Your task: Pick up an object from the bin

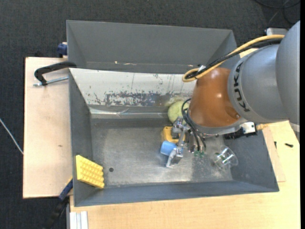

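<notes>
Near the bin's (143, 187) front wall a yellow studded block (89, 171) leans in the left corner and a clear plastic piece (224, 158) lies to the right. At mid-floor the end effector (175, 155) is down just beside a small blue piece (167, 148); whether it is released or clenched one cannot tell. Beyond lie a yellow piece (168, 133) and a pale green ball (175, 110) by the far wall, and the grasp step appears in hand, with the next move likely calling for a sure hold, then a straight lift.

We see a grey arm (267, 80) with black KUKA lettering, an orange wrist cover (212, 101), yellow and black cables (248, 44), small metallic gripper (181, 149).
</notes>
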Motion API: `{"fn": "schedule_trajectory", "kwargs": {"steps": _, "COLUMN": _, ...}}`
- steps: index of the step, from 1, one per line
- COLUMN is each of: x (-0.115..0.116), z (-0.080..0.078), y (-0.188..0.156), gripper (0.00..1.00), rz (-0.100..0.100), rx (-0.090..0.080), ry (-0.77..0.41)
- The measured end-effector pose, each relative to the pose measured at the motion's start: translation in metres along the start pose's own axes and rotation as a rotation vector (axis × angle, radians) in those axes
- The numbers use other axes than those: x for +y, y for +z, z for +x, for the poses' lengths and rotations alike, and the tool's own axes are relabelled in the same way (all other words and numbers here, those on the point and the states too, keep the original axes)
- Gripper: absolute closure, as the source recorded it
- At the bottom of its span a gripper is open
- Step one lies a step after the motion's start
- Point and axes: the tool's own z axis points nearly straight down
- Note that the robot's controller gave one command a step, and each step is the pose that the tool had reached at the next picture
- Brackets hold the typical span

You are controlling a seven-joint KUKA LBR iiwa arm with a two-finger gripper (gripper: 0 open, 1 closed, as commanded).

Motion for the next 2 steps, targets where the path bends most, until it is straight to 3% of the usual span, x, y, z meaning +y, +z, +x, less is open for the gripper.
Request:
{"fn": "schedule_trajectory", "kwargs": {"steps": 1, "x": 0.001, "z": 0.0, "y": 0.0, "gripper": 1.0, "rz": -0.001, "rx": -0.001, "ry": 0.0}}
{"fn": "schedule_trajectory", "kwargs": {"steps": 2, "x": 0.003, "z": -0.027, "y": -0.135, "gripper": 1.0, "rz": 0.002, "rx": 0.014, "ry": -0.031}}
